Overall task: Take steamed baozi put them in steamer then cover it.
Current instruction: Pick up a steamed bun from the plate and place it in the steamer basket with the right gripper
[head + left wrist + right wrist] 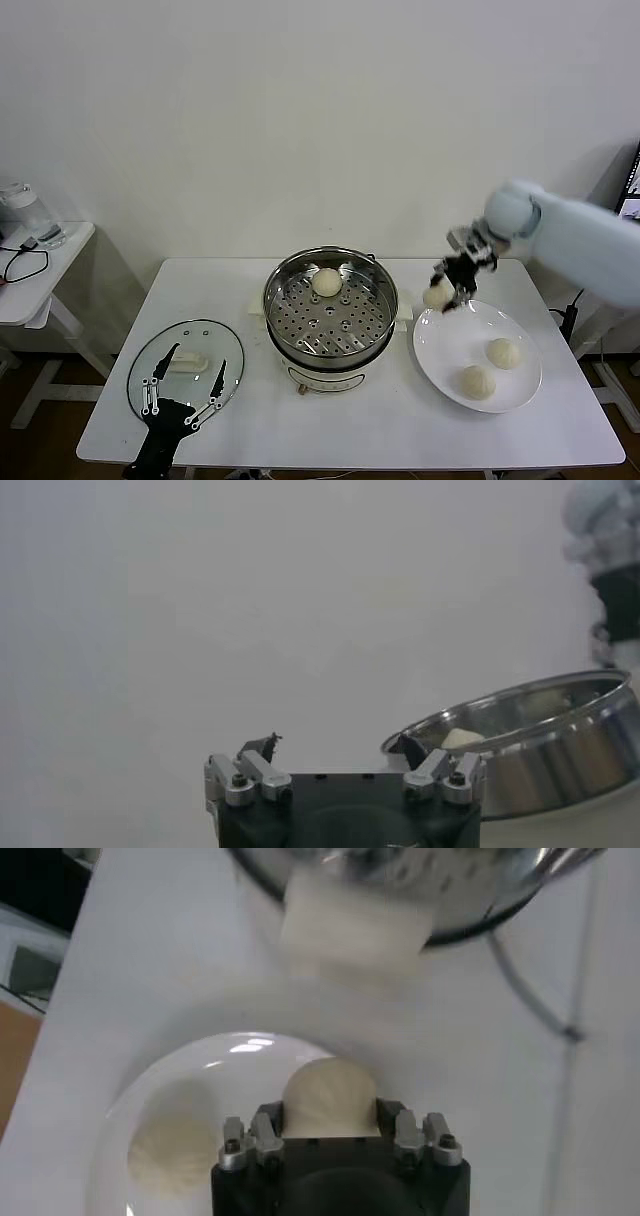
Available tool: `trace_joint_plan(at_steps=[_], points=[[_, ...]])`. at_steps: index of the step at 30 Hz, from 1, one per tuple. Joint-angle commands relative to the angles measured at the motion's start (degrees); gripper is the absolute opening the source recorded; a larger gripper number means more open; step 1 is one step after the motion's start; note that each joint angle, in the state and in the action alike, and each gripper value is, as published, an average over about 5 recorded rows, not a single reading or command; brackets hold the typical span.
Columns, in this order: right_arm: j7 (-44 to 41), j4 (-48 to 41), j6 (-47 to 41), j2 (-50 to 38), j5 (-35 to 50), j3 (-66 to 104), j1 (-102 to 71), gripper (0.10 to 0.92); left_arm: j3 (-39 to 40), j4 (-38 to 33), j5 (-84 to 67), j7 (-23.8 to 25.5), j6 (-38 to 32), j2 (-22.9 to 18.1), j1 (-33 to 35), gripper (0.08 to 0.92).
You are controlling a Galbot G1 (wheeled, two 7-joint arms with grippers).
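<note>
While one small round cream-white bun (327, 282) sits inside the shiny round steel steamer pot (331, 307), you see the right gripper (447, 291) squeezing a second bun (436, 295) above the flat white plate (450, 350). The left gripper (183, 397) hangs wide open over the clear glass lid (186, 364).

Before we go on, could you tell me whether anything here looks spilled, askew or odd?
Nothing stands out: one baozi sits in the steamer, two on the plate, and the right gripper holds another.
</note>
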Motion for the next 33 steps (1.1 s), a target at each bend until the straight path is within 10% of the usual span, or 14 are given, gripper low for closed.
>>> trace_joint_plan(at_steps=[1,14,33], points=[[-1.41,7.2,-2.03,10.92,10.32,-5.75,15.97,0.645,0.23,-0.21,0.18,-0.12,0.14,-0.05,-0.15,0.823],[9.81,1.96,-9.42,28.84,14.41,-11.3,4.73,0.645,-0.33,-0.07,0.18,-0.42,-0.09,-0.01,-0.64,0.823],[15.7,-3.75,-9.92,31.34,10.23,-12.21,-3.31,0.698,-0.43,0.13,0.19,-0.66,-0.12,-0.02,-0.53,0.823]])
